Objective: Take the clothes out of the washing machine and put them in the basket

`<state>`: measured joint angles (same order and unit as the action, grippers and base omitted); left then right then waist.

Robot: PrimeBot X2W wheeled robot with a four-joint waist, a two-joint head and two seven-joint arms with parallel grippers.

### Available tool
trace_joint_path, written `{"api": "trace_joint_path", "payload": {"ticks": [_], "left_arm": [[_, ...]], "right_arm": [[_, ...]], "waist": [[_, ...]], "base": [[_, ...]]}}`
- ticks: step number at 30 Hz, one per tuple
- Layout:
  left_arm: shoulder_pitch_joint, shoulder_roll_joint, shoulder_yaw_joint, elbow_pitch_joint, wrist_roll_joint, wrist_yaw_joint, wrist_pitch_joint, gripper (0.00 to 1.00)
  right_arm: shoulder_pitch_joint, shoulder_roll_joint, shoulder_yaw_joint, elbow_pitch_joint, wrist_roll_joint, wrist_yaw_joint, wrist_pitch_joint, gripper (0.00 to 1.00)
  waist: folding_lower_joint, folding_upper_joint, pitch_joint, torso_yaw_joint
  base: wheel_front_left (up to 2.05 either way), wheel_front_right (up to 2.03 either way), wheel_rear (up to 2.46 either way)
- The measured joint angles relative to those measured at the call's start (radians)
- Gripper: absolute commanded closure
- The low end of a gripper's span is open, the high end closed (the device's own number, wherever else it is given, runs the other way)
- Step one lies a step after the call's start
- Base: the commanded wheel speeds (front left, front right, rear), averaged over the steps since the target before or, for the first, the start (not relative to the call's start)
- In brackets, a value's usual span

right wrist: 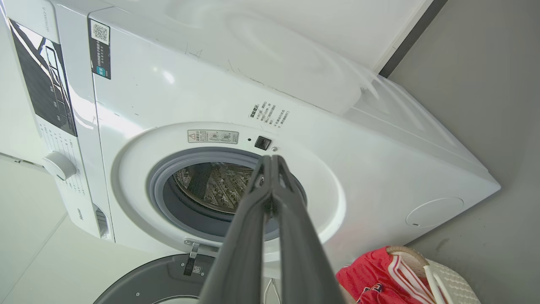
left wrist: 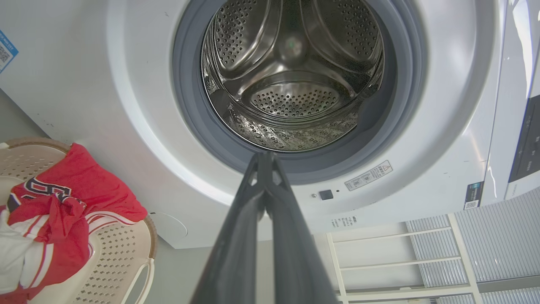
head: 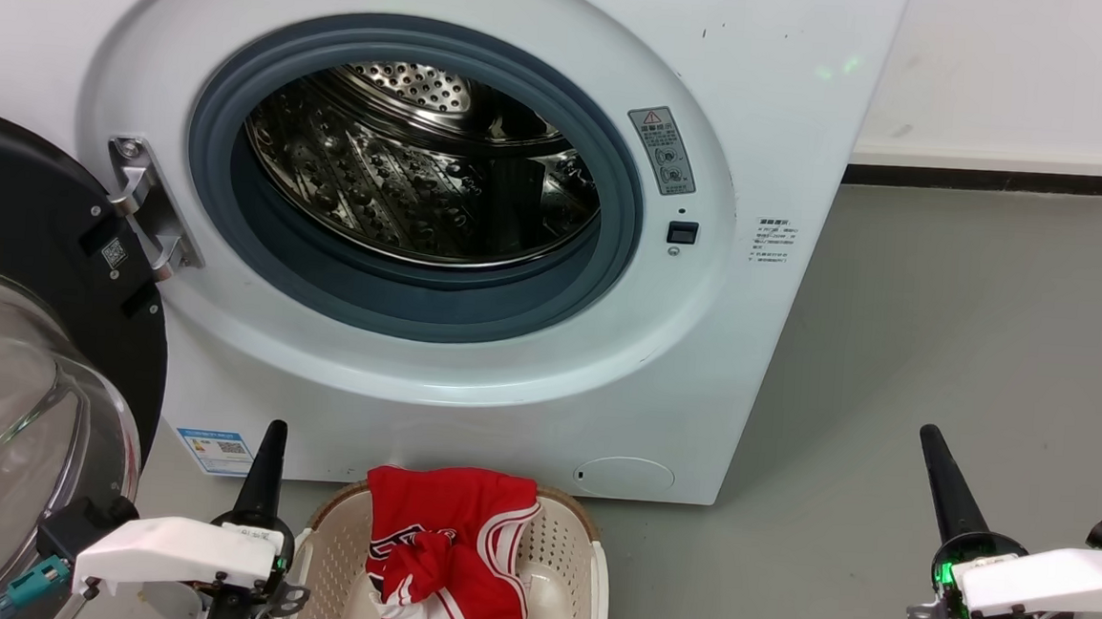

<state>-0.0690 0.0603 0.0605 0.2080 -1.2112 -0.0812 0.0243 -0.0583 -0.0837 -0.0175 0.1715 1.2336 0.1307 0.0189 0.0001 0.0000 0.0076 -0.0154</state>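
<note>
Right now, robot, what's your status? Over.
Left gripper, right gripper shut, holding nothing. Red clothes in cream perforated basket; white washing machine's steel drum looks empty. Round black-rimmed door open, nothing blocking.

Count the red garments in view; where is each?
2, both in the basket: a white-striped jersey draped over its far rim, and a plain red piece bunched on it. The drum looks empty; folds may hide more.

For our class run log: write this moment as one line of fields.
washing machine drum: empty | door: open | clothes: in basket | left gripper: shut, free | right gripper: shut, free
</note>
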Motion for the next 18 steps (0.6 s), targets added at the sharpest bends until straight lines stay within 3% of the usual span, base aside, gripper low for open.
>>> {"api": "trace_joint_path", "payload": {"ticks": [18], "left_arm": [[-0.016, -0.004, 0.02, 0.015, -0.16, -0.021, 0.036, 1.0]], "right_arm": [[-0.016, 0.0, -0.021, 0.029, 0.167, 0.0, 0.023, 1.0]], "waist": [[0.0, 0.0, -0.002, 0.006]], "base": [[0.0, 0.0, 0.0]]}}
